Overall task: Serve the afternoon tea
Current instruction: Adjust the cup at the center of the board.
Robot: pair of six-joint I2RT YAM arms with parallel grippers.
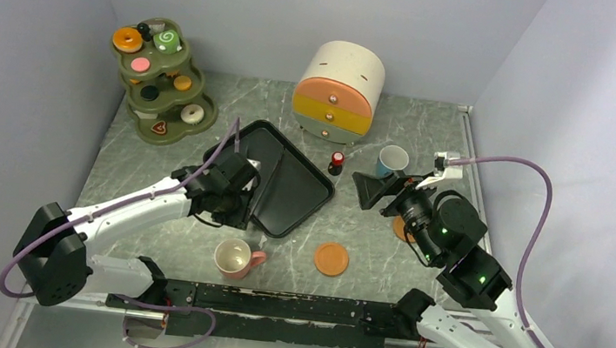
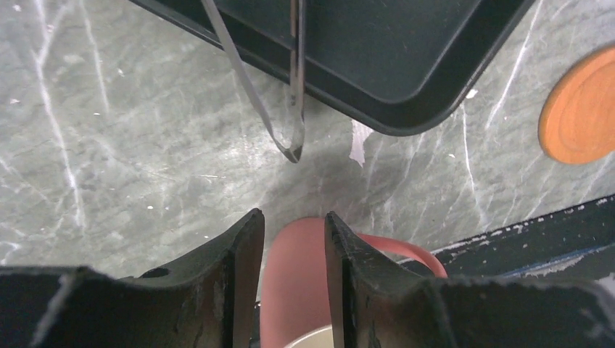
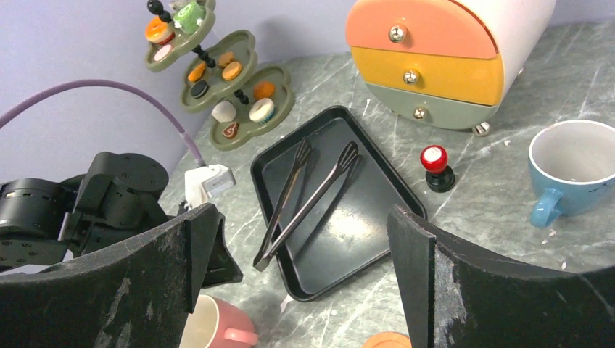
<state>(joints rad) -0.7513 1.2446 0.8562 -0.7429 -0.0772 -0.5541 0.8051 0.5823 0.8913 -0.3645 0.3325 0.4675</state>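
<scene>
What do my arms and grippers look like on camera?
The left arm and right arm have white links and black joints, each trailing a purple cable. The left gripper and right gripper have black wedge-shaped fingers. Green lights glow on the right arm.

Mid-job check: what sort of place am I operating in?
Probably a lab test cell staged for toy tea service: plain pale-lilac walls box in a grey marble-patterned tabletop, which carries an olive-green tiered stand of toy pastries and a pastel three-drawer chest.
</scene>
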